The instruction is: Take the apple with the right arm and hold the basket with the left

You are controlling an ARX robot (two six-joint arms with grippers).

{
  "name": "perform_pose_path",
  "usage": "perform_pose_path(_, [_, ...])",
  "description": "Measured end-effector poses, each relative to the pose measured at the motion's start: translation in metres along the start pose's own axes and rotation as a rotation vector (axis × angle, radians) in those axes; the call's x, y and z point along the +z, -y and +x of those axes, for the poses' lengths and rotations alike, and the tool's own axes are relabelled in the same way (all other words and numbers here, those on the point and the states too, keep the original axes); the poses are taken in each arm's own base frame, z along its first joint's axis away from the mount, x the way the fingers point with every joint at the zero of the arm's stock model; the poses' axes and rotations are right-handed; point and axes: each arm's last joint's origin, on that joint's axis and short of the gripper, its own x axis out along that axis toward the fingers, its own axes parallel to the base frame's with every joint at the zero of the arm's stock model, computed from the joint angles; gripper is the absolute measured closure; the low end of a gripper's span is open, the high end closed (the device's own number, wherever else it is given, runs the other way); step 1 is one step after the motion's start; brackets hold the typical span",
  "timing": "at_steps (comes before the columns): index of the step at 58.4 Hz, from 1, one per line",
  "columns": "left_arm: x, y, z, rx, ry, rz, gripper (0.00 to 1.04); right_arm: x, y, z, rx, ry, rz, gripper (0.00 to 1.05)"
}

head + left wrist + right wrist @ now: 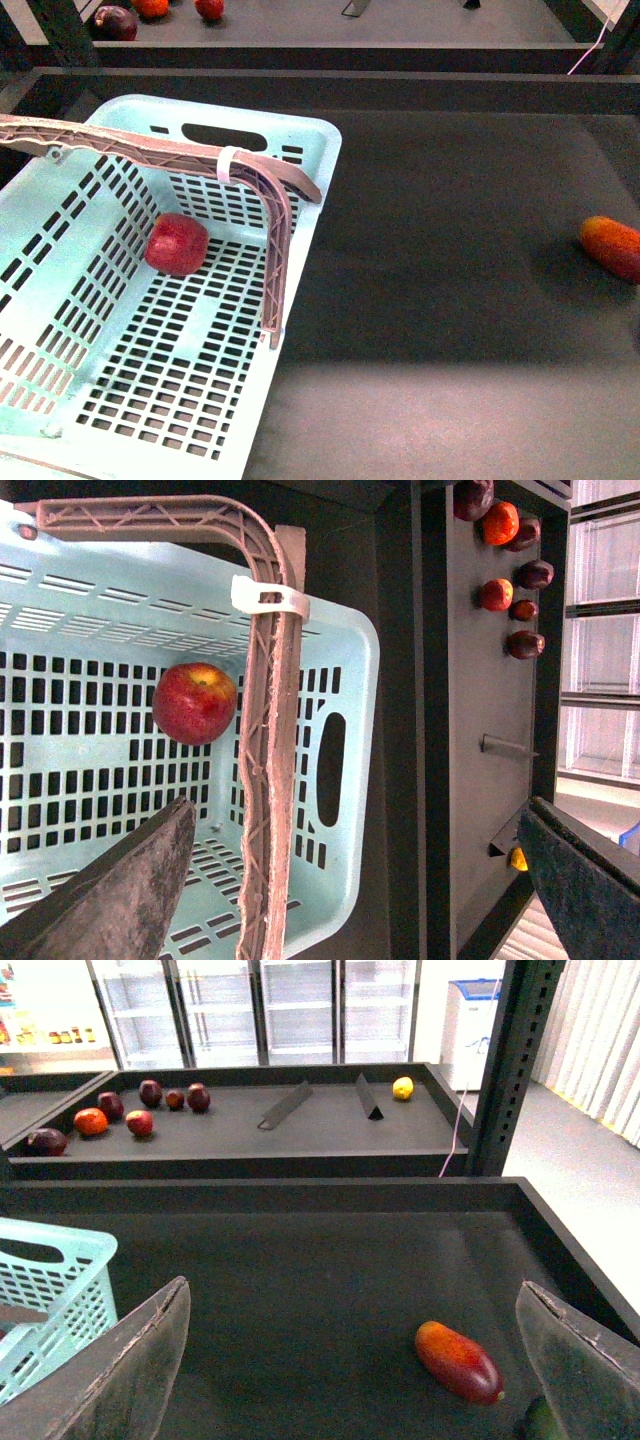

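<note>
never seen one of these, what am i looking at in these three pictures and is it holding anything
This is a robot with two arms, each ending in an end effector, a two-fingered clamp. Three cameras shoot the same moment.

The front view comes from the robot's body, looking ahead over a dark tray. Neither arm shows in it. A pale blue basket sits on the tray with a red apple on its floor, beneath its brownish handle. Off to the side lies a long orange-red fruit.

The other two pictures come from cameras on the wrists. The left end effector hangs above the basket, open. The right end effector is open too, facing the long fruit. More fruit lies on a farther shelf.

Nothing is held.
</note>
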Motion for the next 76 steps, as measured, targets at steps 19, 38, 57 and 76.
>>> perform_pose_path(19, [0.041,-0.048,-0.042,-0.417,0.328,1.099,0.75,0.0,0.0,0.0,-0.001,0.0,0.0,0.09])
perform_pose_path(38, [0.056,-0.086,-0.067,-0.383,0.348,1.233,1.01,0.0,0.0,0.0,-0.001,0.0,0.0,0.09])
perform_pose_path(57, [0.067,-0.115,-0.081,-0.376,0.345,1.24,1.01,0.0,0.0,0.0,-0.001,0.0,0.0,0.09])
perform_pose_path(76, [0.068,-0.116,-0.097,-0.395,0.365,1.238,1.01,0.0,0.0,0.0,-0.001,0.0,0.0,0.09])
